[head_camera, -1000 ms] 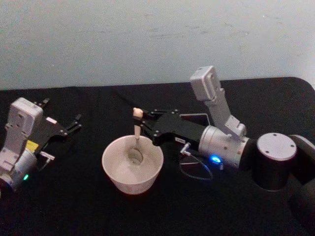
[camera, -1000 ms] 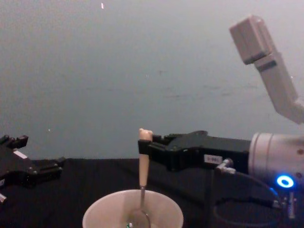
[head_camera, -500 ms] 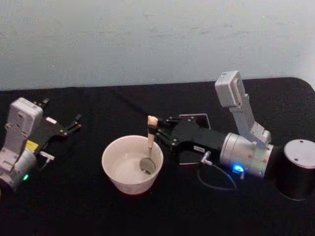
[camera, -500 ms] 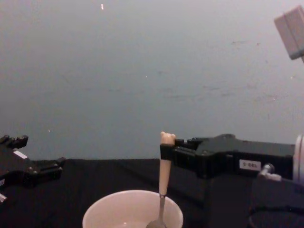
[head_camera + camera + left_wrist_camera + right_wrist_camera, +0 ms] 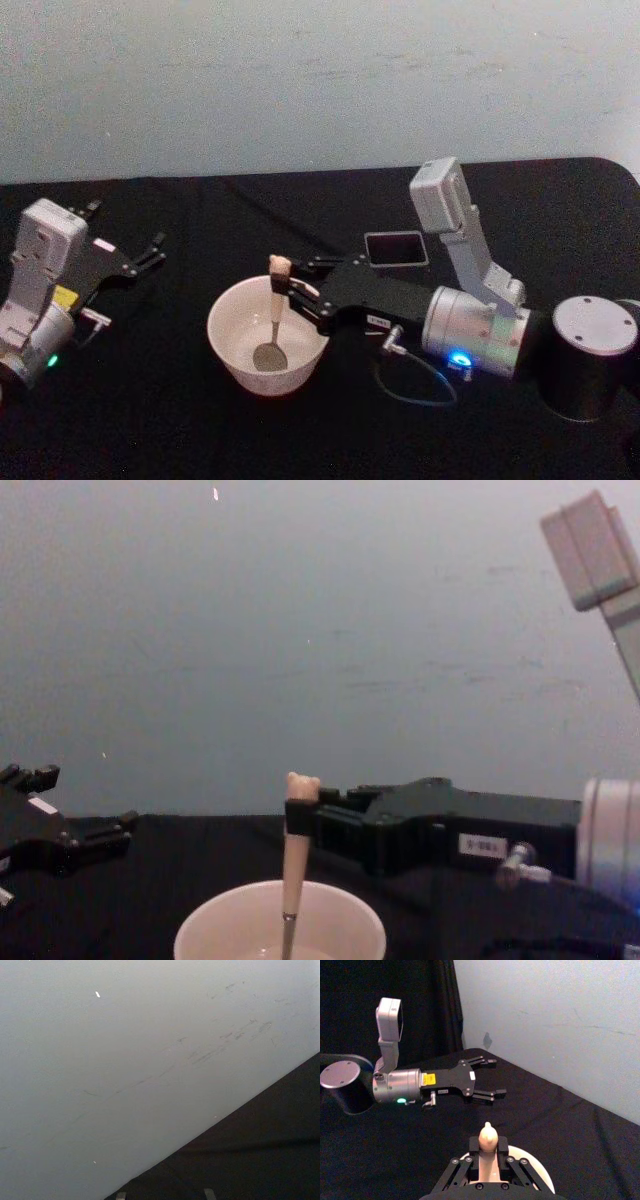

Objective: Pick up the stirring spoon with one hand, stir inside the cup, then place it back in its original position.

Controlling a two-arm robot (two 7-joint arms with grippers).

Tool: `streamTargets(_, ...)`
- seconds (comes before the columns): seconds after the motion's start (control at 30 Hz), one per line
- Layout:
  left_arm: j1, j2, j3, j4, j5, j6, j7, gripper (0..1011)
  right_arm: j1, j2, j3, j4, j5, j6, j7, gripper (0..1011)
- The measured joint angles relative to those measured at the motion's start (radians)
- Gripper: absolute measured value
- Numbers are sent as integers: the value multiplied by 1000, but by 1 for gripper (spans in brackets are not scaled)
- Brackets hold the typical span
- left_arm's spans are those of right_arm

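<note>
Head view: right gripper point(image 5: 287, 288) clamps the stirring spoon point(image 5: 274, 315) near-upright by its handle, bowl down inside the cup point(image 5: 238, 374); left gripper point(image 5: 126, 226) parked well apart, fingers spread. Chest view: bear head tops the handle above the cup rim.

Your surface: black-draped table point(image 5: 180, 440), running back to pale wall point(image 5: 300, 80). On it you see cream cup point(image 5: 245, 376) near middle, upright. Dark square holder point(image 5: 397, 263) stands behind cup, to its right, apart from it.
</note>
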Motion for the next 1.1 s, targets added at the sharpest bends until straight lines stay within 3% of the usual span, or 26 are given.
streamTargets(0.27, 0, 0, 0, 0, 0, 0, 0, 1001, 27, -37, -13, 36, -2, 3, -31, 210)
streamTargets(0.67, 0, 0, 0, 0, 0, 0, 0, 1002, 35, -46, -11, 48, -3, 5, -43, 211)
streamTargets(1.1, 0, 0, 0, 0, 0, 0, 0, 1001, 28, -42, 30, 15, 26, 35, -85, 211)
